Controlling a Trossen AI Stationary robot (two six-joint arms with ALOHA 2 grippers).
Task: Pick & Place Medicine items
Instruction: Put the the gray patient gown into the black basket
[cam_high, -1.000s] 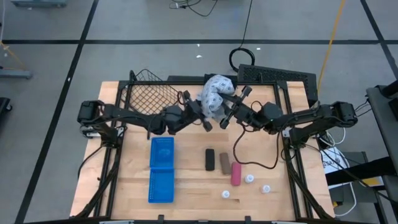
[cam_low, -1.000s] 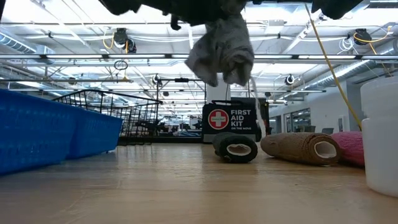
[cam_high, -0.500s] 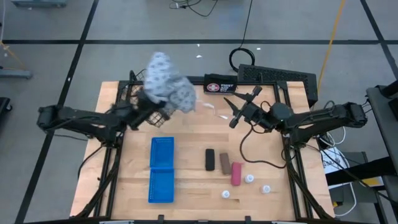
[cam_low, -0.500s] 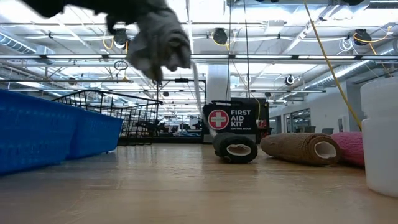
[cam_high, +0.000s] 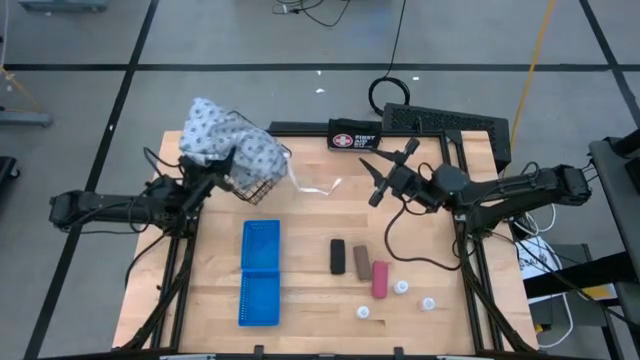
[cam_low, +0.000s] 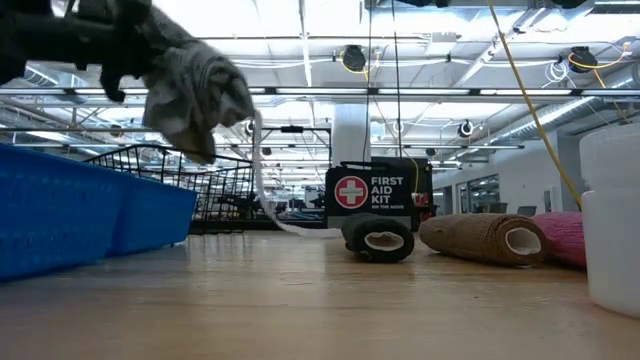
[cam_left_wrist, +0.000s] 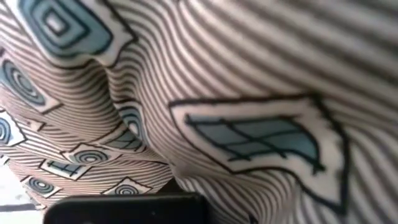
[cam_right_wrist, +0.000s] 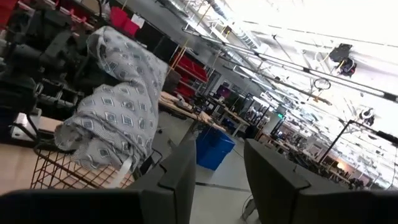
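Holding a patterned cloth (cam_high: 228, 146) over the wire basket (cam_high: 252, 184), left gripper (cam_high: 212, 172) seems clamped; right gripper (cam_high: 388, 166) open beside it. Medicine items (cam_high: 379, 280) sit close together: light, rigid, grasp mid-body.

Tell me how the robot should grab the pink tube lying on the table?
Probably from straight above, gripping the middle. The pink tube lies flat on its side, so its long curved sides face outward. The brown roll sits close on one side, so fingers must slip in carefully there. The open right gripper is nearer.
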